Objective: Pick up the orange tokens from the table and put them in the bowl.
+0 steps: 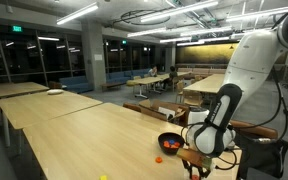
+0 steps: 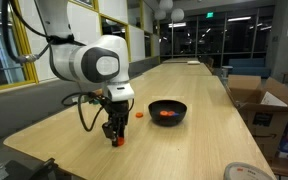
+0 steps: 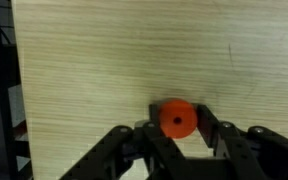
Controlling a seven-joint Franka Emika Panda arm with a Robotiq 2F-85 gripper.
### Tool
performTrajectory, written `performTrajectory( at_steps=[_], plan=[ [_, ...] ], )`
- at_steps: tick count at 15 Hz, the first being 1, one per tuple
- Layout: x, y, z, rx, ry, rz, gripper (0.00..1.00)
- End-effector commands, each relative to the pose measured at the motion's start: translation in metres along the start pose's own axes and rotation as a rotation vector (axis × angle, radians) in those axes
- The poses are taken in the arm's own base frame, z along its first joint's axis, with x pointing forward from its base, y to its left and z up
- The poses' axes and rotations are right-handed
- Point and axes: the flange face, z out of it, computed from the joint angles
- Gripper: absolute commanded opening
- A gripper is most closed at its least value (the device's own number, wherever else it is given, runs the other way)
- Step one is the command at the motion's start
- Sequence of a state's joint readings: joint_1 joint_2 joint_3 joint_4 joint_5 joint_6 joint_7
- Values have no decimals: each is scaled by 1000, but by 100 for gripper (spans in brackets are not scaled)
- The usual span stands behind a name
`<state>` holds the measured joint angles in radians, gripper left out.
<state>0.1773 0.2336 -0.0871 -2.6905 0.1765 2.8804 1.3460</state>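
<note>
Pincer [image 3: 179, 125] down at the surface [image 3: 104, 60] near its end edge, fingers pressed to both sides of one orange token [image 3: 178, 117]. Bowl [image 2: 171, 121] nearby already holds orange pieces [image 2: 164, 115]. Second token [image 2: 139, 116] lies loose between pincer and bowl. Judged partway: two visible to go.

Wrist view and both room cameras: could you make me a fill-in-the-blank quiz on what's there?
The gripper straddles a small flat round token coloured ____.
The small round glossy bowl on the long light-wood table is ____.
Another such token lies on the ____, outside the bowl.
Missing words: orange; black; table.
</note>
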Motion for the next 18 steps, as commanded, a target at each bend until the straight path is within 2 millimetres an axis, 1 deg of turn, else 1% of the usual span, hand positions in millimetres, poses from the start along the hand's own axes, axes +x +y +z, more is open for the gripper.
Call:
performTrajectory(
  at_steps=[1, 3, 6, 8, 11, 13, 15, 18],
  plan=[
    [4, -1, -30, 34, 39, 7, 22],
    [14, -8, -49, 54, 83, -12, 22],
    [32, -24, -88, 72, 175, -57, 22],
    [40, -39, -113, 84, 213, -88, 22],
    [52, -72, -138, 116, 214, -108, 22],
    [61, -95, -147, 142, 203, -119, 22],
    [71, -117, -151, 156, 190, -124, 22],
    [86, -144, -145, 162, 159, -138, 22]
  ],
)
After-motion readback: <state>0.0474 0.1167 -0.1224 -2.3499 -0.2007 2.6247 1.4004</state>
